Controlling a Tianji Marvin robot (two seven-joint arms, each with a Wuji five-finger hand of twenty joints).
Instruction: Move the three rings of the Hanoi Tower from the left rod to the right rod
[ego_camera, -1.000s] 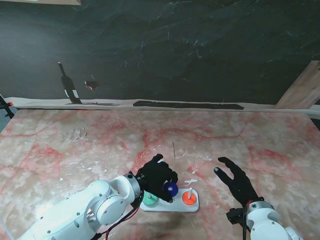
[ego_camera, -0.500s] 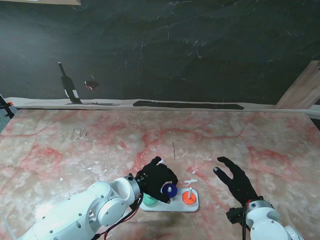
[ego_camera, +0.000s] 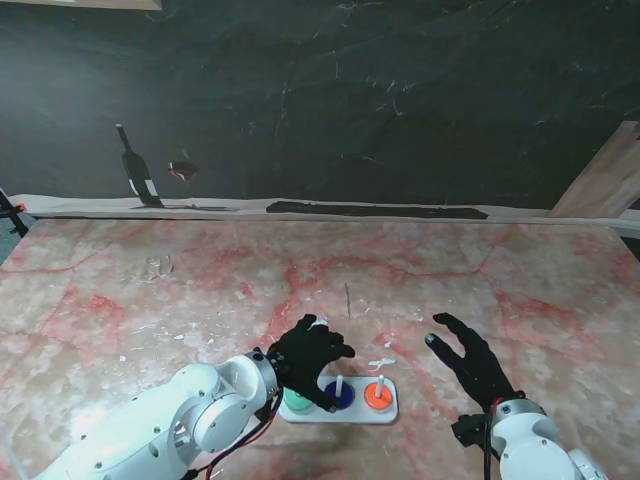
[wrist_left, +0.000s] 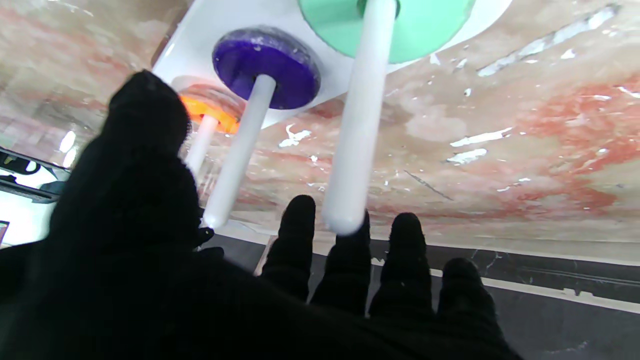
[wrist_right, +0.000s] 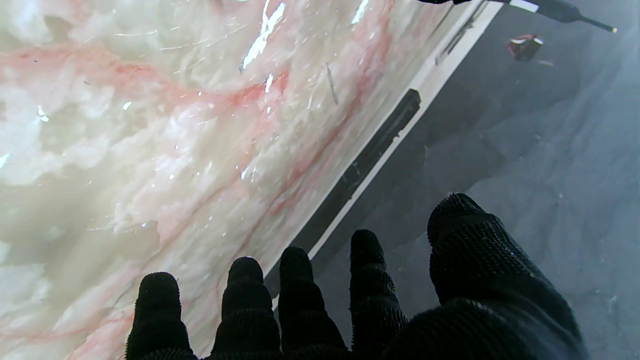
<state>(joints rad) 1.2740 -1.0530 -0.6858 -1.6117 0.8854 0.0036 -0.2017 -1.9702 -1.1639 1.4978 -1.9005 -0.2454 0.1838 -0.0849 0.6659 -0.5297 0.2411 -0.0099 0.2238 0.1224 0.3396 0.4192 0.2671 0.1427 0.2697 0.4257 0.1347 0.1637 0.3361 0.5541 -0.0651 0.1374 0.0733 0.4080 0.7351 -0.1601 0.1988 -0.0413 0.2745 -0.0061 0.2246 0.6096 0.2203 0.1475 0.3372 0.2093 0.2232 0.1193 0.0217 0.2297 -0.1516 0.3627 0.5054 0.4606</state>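
Your left hand (ego_camera: 312, 357) hovers empty, fingers spread, over the white base (ego_camera: 388, 411); green ring (ego_camera: 297, 401) left, blue ring (ego_camera: 339, 396) middle, orange ring (ego_camera: 377, 397) right (right hand (ego_camera: 472, 365) open, idle beside it); a careless descent could snag a rod.

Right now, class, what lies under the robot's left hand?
Under the left hand sits the white base's left end with the green ring on its rod. From the stand view the hand covers only the far part of that ring; its near part shows.
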